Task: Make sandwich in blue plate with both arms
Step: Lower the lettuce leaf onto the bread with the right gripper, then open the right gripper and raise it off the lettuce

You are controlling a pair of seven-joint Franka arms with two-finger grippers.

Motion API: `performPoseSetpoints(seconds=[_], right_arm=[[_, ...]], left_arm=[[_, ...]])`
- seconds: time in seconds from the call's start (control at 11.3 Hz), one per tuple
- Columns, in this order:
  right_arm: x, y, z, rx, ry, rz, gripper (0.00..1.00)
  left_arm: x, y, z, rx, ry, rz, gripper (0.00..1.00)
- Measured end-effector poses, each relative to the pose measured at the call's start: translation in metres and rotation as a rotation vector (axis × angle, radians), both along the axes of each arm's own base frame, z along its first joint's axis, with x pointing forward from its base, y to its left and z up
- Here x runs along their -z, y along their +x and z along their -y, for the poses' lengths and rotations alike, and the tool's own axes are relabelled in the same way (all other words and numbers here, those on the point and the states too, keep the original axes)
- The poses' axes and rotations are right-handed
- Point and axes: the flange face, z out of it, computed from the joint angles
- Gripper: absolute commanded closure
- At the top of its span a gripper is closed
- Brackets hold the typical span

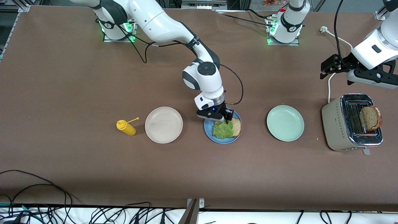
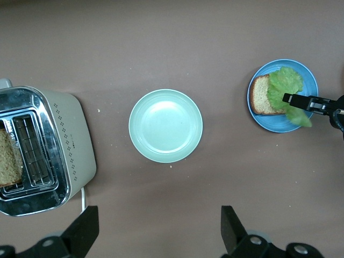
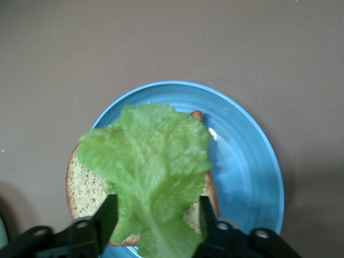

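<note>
— Sweep the front view from its left edge for me. What do you have?

— First the glossy yellow squeeze bottle (image 1: 126,127) lying on the matte brown table (image 1: 62,77), then your round beige plate (image 1: 164,124). At centre, the right gripper (image 1: 229,120) hangs over the smooth blue plate (image 1: 222,131).

— And its jaws?

— You can see them parted in the right wrist view, one finger (image 3: 105,219) on each side of the ruffled lettuce leaf (image 1: 222,129), which drapes over a grainy brown bread slice (image 1: 237,127) on that plate.

— Further across?

— Your pale green plate (image 1: 285,123), then the boxy toaster (image 1: 351,123) with a crusted slice (image 1: 370,117) standing in a slot. In the frame's upper right the left gripper (image 1: 325,71) waits above the table, jaws wide and holding nothing.
</note>
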Motion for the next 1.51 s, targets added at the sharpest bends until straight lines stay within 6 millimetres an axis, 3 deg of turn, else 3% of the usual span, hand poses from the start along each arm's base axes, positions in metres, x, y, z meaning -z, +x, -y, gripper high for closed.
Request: performPoseSetpoints(seconds=[0.62,0.8,1.15,1.51], right_arm=[[-0.007,0.002,-0.001,0.000,-0.007,0.004,0.00],[-0.019,0.009,0.005,-0.008,-0.034,0.003,0.00],[-0.077,0.041,0.047,-0.098,-0.152,-0.050,0.00],[-0.127,0.076,0.118,-0.244,-0.225,-0.108,0.00]], left_arm=[[0.000,0.000,0.000,0.000,0.000,0.000,0.00],[0.000,0.000,0.000,0.000,0.000,0.000,0.00],[0.000,0.000,0.000,0.000,0.000,0.000,0.00],[0.000,0.000,0.000,0.000,0.000,-0.001,0.00]])
